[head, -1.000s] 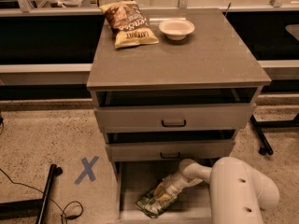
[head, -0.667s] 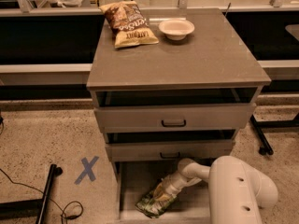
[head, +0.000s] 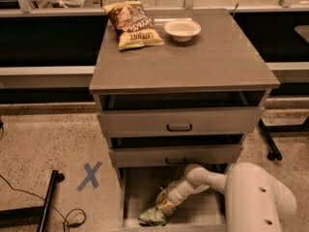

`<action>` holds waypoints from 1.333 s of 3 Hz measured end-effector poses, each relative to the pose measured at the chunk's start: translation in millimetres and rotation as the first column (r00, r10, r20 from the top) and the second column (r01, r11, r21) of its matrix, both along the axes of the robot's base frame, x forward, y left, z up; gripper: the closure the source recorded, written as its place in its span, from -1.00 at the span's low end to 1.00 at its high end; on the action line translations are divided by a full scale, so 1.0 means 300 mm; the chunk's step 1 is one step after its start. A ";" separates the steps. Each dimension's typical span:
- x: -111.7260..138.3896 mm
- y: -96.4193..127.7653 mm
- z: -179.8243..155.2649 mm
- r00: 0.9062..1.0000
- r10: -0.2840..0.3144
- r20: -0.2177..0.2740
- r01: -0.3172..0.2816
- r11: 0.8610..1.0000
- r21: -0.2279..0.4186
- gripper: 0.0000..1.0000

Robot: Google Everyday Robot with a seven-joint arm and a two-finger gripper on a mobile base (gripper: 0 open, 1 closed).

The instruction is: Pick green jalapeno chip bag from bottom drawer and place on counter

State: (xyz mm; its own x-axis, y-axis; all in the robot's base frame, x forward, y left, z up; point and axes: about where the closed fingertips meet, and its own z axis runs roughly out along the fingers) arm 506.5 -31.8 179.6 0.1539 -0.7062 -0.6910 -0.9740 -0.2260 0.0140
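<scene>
The bottom drawer (head: 144,183) is seen pulled out beneath the two upper drawers, both of which are slightly open; the white arm (head: 253,199) is reached into it from the 3 o'clock side; the gripper (head: 167,205) is set low over the drawer floor, against the upper end of the green jalapeno chip bag (head: 151,217); whether the bag is clasped or merely touched cannot be told; the bag is found in the drawer's front part, at 7 o'clock from the gripper, near the front edge; on the counter (head: 207,62) a brown-and-yellow chip bag (head: 134,25) is laid at 11 o'clock, with a shallow white bowl (head: 182,29) just beside it at 12 o'clock; a blue tape cross (head: 90,176) is marked on the floor at 9 o'clock from the drawer
</scene>
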 end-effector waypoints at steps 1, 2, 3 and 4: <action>-0.027 0.045 0.216 0.983 0.061 0.172 -0.074 0.995 0.070 1.00; -0.027 0.056 0.473 0.932 0.072 0.356 -0.104 0.992 0.071 1.00; -0.106 0.094 0.692 0.883 0.087 0.462 -0.131 0.989 0.065 1.00; -0.229 0.167 0.862 0.865 0.123 0.486 -0.186 0.979 0.083 1.00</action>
